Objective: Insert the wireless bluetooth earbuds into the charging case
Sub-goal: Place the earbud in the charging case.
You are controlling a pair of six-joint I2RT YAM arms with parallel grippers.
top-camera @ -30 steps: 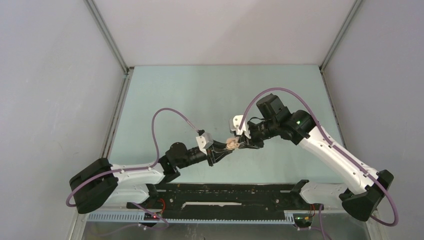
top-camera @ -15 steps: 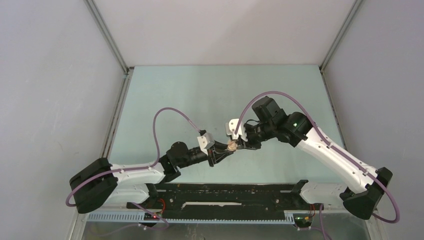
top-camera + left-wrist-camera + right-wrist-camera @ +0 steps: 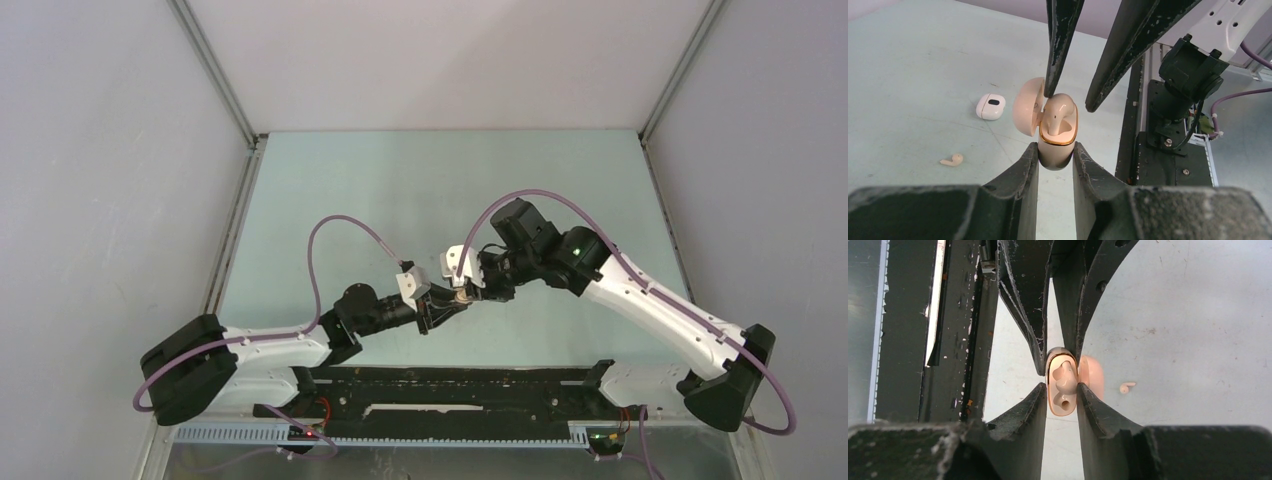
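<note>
Left wrist view: the left pincer [image 3: 1055, 150] pinches the tan charging case [image 3: 1057, 155], lid open, with one tan earbud [image 3: 1059, 111] seated inside. The right pincer [image 3: 1070, 100] hovers just above, fingers slightly spread, holding nothing. On the bench [image 3: 923, 60], to the far side, lie a loose tan earbud [image 3: 952, 160] and a white case [image 3: 990, 106].
</note>
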